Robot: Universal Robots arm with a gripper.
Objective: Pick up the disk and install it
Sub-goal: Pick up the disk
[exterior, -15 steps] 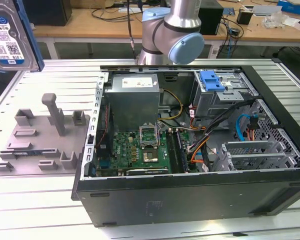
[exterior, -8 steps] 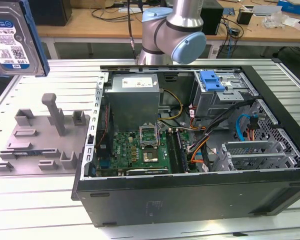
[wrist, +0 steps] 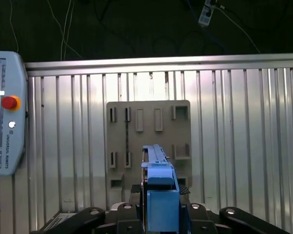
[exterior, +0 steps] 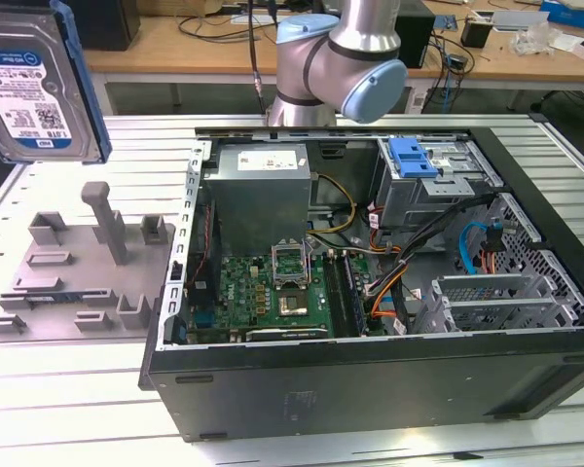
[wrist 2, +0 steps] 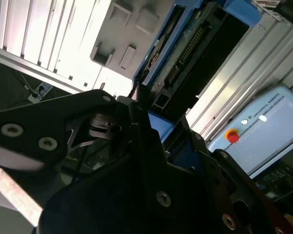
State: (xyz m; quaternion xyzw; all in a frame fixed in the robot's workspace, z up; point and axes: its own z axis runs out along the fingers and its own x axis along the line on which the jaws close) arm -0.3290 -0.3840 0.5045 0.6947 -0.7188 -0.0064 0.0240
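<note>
Silver-grey disk (exterior: 34, 39), blue-and-white label (exterior: 29, 102), blue carrier bracket (exterior: 87, 88)

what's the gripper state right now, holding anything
Gripper: closed, holding the disk up off the table.

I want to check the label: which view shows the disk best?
The exterior view: the disk faces it, label showing. The first wrist view sees the disk edge-on; the second wrist view, its connector end.
</note>
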